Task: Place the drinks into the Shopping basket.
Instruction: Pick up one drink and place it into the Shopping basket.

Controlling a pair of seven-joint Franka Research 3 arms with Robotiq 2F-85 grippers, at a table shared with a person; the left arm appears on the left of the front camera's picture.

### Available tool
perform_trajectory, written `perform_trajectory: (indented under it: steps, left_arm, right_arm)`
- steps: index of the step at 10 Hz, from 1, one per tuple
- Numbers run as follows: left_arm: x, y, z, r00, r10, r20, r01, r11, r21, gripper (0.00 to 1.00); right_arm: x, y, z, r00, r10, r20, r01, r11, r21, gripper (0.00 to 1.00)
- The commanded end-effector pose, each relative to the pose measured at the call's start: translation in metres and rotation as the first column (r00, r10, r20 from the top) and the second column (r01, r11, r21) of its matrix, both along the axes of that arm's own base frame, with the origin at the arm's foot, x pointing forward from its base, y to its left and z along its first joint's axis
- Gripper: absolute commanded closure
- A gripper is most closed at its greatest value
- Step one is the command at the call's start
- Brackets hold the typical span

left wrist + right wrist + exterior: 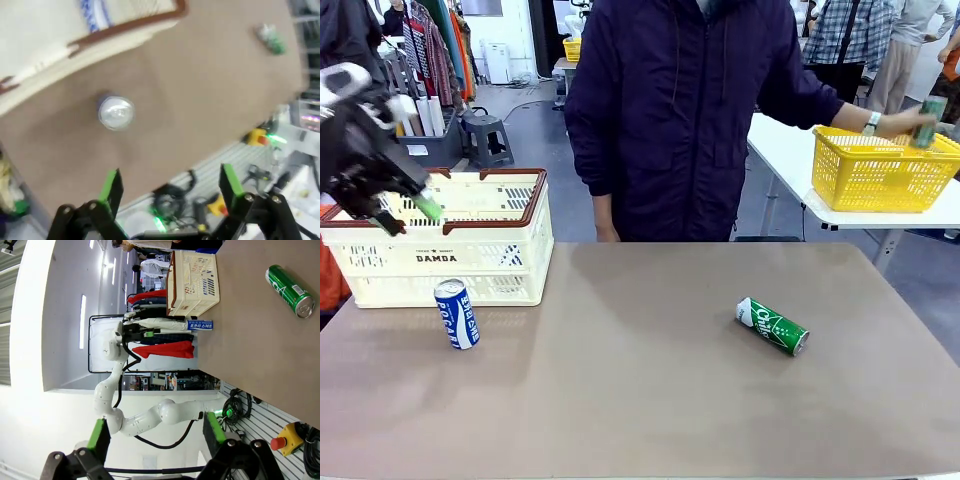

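**Front view.** The left gripper (410, 215) is seen at the upper left, jaws apart and empty, overlapping the basket (470, 262) in the picture. The blue can (456, 314) stands upright on the table (620, 400), just in front of the basket wall at left of centre. The green can (772, 326) lies on its side at right of centre. At the far right a hand (898, 124) holds another can (927, 122) over the yellow basket (880, 175). With so little room left between blue can and wall, a finger could be caught on the basket.

**Left wrist view.** The picture is blurred. The fingers (112, 185) are spread wide with nothing between them. The blue can's silver top sits at left of centre, above one finger rather than between the two. A straight descent from here would likely land a pad on the lid and tip the can.

**Right wrist view.** The right gripper (155, 432) is shown wide and empty at the bottom. The green can lies at the upper right, well apart from it. Being round and on its side, it could be rolled off by a pad touching first.
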State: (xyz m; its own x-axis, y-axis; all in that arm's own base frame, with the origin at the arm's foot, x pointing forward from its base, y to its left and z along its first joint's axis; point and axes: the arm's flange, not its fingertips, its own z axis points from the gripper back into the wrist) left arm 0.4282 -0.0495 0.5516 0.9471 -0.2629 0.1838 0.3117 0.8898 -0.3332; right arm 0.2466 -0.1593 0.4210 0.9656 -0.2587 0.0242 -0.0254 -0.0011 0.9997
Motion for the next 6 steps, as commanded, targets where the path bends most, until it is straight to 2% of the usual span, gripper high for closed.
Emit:
perform_trajectory:
  steps: [1,2,3,4,6]
  left_arm:
    - [-0.006,-0.006,-0.032,0.990,0.125,0.061,-0.139,0.905,0.402,0.00]
    - [-0.012,-0.010,-0.035,0.982,0.166,0.089,-0.188,0.880,0.435,0.00]
    - [-0.016,-0.014,-0.036,0.950,0.259,0.174,-0.310,0.854,0.418,0.00]
    - [0.001,-0.020,-0.029,0.995,0.045,0.087,-0.070,0.950,0.304,0.00]
    - [0.001,-0.020,-0.029,0.995,0.045,0.087,-0.070,0.950,0.304,0.00]
  right_arm:
    - [0.001,0.000,0.007,1.000,-0.006,-0.014,0.006,1.000,0.021,0.00]
    - [0.001,0.000,0.007,1.000,-0.006,-0.014,0.006,1.000,0.021,0.00]
    - [0.001,0.000,0.007,1.000,-0.006,-0.014,0.006,1.000,0.021,0.00]
    - [0.001,0.000,0.007,1.000,-0.006,-0.014,0.006,1.000,0.021,0.00]
    - [0.001,0.000,0.007,1.000,-0.006,-0.014,0.006,1.000,0.021,0.00]
